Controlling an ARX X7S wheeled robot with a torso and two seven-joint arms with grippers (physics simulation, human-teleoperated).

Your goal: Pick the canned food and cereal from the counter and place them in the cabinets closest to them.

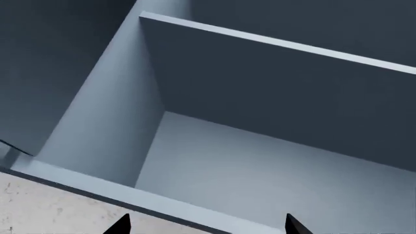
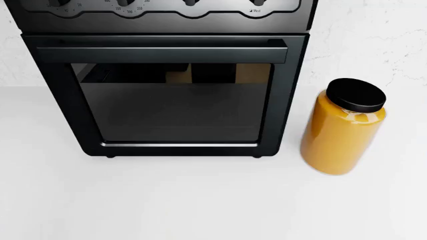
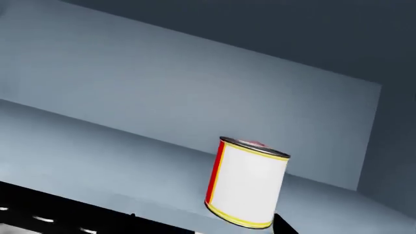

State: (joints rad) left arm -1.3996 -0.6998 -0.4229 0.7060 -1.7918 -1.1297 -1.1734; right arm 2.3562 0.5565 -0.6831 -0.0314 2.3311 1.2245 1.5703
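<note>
In the left wrist view an empty cabinet (image 1: 260,161) is faced, with the left gripper (image 1: 206,226) spread open and holding nothing. In the head view only an oven (image 2: 167,80) and an orange jar (image 2: 343,132) are seen on the counter (image 2: 200,200); no cereal is shown. In the right wrist view the can (image 3: 248,183) is seen standing on a cabinet shelf (image 3: 97,151); whether the right gripper is open cannot be told. It should be drawn straight back, clear of the can.

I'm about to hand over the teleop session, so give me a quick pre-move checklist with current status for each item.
1. White, yellow and red canned food tin on the blue-grey cabinet shelf: ok.
2. Tin upright: ok.
3. Right hand clear of the tin: cannot tell; only a dark tip shows.
4. Left hand empty and open, facing an open blue-grey cabinet: ok.
5. Cereal box located: not ok; no view shows it.
6. Tall orange jar with black cap undisturbed on the white counter: ok.
</note>
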